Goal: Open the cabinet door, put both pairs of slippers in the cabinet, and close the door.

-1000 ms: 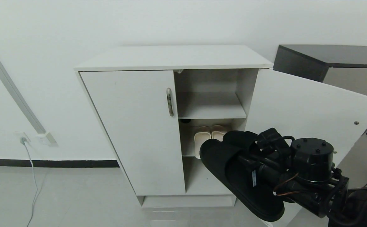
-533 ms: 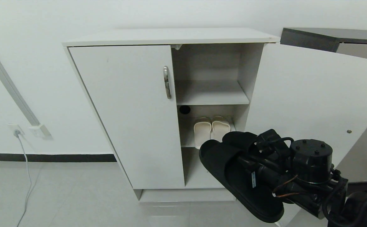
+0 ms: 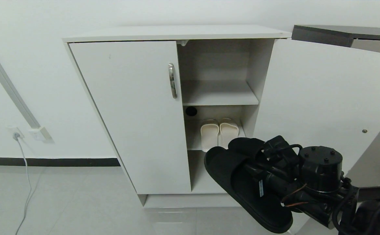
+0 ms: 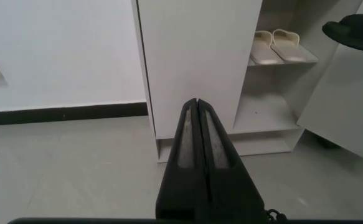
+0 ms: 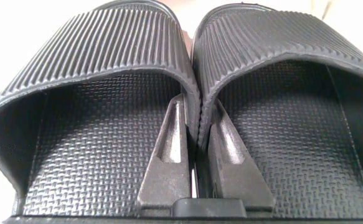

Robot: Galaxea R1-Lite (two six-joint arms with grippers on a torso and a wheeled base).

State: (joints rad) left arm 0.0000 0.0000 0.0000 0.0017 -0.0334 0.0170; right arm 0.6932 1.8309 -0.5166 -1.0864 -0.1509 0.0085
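Pinching black slippers [image 3: 229,172] before open cabinet [image 3: 176,32]

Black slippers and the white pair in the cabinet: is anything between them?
Nothing. In the left wrist view the black slippers sit apart from the white pair, with only open air and a bare strip of shelf between them.

R claw [image 5: 197,115] pinches inner edges of both black slippers [image 5: 122,53] together.
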